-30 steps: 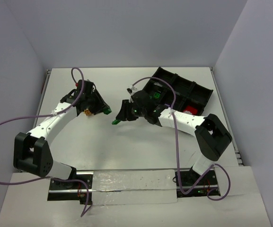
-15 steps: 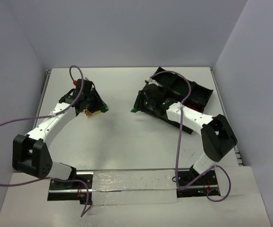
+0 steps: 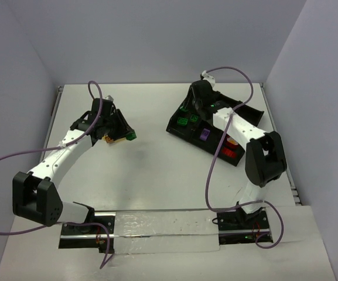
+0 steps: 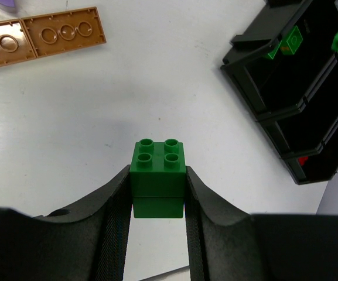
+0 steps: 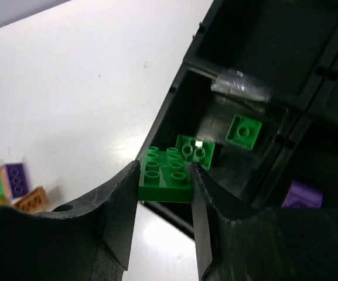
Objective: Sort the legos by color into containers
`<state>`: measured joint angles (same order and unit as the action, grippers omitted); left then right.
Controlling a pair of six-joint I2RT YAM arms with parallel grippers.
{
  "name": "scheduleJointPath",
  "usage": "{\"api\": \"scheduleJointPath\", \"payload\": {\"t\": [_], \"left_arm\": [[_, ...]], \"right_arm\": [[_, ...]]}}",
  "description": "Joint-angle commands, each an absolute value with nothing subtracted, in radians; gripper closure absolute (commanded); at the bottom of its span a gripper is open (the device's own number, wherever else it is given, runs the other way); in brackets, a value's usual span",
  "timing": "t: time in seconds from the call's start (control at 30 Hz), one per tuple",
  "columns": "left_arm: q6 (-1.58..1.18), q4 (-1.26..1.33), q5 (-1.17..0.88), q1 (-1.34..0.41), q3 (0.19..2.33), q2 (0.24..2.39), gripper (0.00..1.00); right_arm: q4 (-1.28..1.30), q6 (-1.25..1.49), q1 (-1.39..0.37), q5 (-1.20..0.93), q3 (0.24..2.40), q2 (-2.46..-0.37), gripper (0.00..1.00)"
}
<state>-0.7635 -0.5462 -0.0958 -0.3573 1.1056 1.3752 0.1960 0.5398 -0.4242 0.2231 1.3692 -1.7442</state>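
Swung across since a second ago, from mid-bench [image 3: 151,175] short of the tray [image 3: 252,112] to right over its left-end compartment [image 5: 215,111]: right hand [image 5: 166,178]. Partly parted, pinching one flat green lego [image 5: 164,171] between both fingers, just above that compartment's near wall. Beyond it, down inside the same compartment, two more green legos [image 5: 195,151], lying flat and apart. Next compartment along: one purple lego [image 5: 302,196]. Further along the tray, seen from above, red pieces [image 3: 232,153]; count not clear.

Well left of the tray, hardly shifted: left hand [image 4: 157,193], narrowly parted and gripping one square green lego [image 4: 157,167] by its sides, studs up, held above the bench. Past it, farther from the tray, two brown plates [image 4: 40,36] side by side on the bench. Also left of the tray, in the right wrist view: one yellow, green and purple cluster [image 5: 2,182], with one brown piece [image 5: 31,199] just beside it.
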Motion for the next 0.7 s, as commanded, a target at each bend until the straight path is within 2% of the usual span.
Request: {"api": "scheduleJointPath", "payload": {"t": [0.0,0.07,0.33,0.5,0.67], "left_arm": [[-0.731,-0.508,-0.152,-0.357,1.104,1.352,1.00],[-0.723,-0.505,-0.183,-0.357,1.102,1.345,1.00],[-0.645,-0.449,-0.275,-0.356,1.092,1.336,1.00],[-0.602,-0.352,-0.463,-0.356,1.055,1.326,1.00],[-0.614,-0.241,-0.574,-0.356,1.004,1.296,1.00]], "right_arm": [[0.234,0.514,-0.422,0.252,1.440,-1.812,0.42],[0.229,0.518,-0.423,0.251,1.433,-1.798,0.26],[0.182,0.489,-0.435,0.196,1.338,-1.640,0.27],[0.115,0.454,-0.475,-0.089,1.260,-1.554,0.28],[0.168,0.484,-0.558,-0.184,1.256,-1.534,0.28]]}}
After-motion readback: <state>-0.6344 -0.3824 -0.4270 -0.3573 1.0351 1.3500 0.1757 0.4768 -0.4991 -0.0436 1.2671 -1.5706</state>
